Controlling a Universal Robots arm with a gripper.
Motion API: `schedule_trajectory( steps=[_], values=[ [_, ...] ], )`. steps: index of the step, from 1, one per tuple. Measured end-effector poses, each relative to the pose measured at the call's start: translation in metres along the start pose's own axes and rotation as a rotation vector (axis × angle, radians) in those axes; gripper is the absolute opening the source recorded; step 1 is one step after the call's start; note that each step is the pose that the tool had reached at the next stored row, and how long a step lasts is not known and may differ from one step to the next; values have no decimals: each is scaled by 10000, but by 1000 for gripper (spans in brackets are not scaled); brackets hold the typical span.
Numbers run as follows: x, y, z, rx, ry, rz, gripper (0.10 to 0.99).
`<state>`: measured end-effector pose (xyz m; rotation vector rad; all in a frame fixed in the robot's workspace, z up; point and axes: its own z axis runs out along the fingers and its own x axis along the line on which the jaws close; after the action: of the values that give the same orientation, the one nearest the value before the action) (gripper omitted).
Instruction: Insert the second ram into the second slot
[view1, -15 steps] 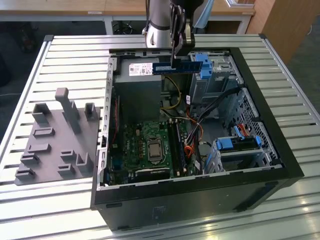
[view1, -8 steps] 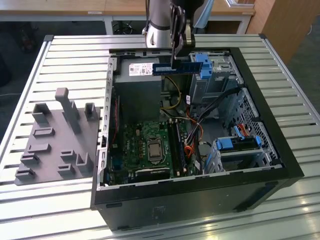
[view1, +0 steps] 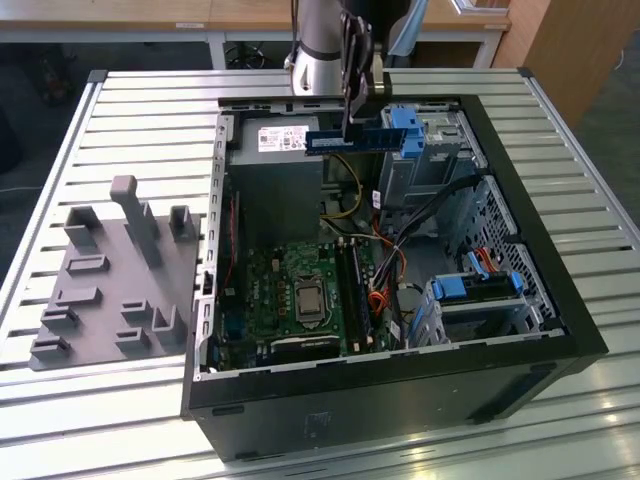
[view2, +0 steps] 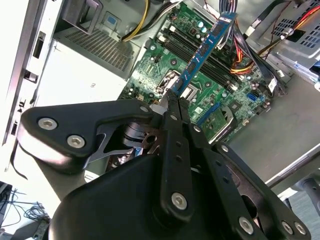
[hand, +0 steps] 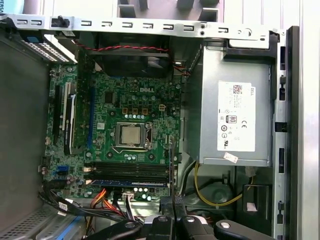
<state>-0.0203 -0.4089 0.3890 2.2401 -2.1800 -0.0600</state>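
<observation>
My gripper (view1: 347, 122) hangs above the back of the open computer case (view1: 520, 350), shut on the second ram (view1: 352, 141). This is a long blue stick, held level and well above the motherboard (view1: 290, 290). In the second wrist view the fingers (view2: 176, 107) pinch the middle of the second ram (view2: 200, 55), which juts out over the board. The dark memory slots (hand: 127, 171) lie side by side near the processor socket (hand: 131, 135). Another blue stick (hand: 127, 182) sits in the slot beside them. In the exterior view the slots (view1: 352, 285) lie far below the gripper.
A grey power supply (hand: 235, 120) fills the case corner near the gripper. Orange and black cables (hand: 102, 197) run close to the slots. Blue drive-bay clips (view1: 405, 128) stand beside the held stick. A grey fixture plate with pegs (view1: 110, 270) lies at the exterior view's left.
</observation>
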Motion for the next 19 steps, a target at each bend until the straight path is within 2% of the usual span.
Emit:
schedule_trajectory(
  steps=[19],
  values=[
    [168,4,-3,0,0,0,122]
  ],
)
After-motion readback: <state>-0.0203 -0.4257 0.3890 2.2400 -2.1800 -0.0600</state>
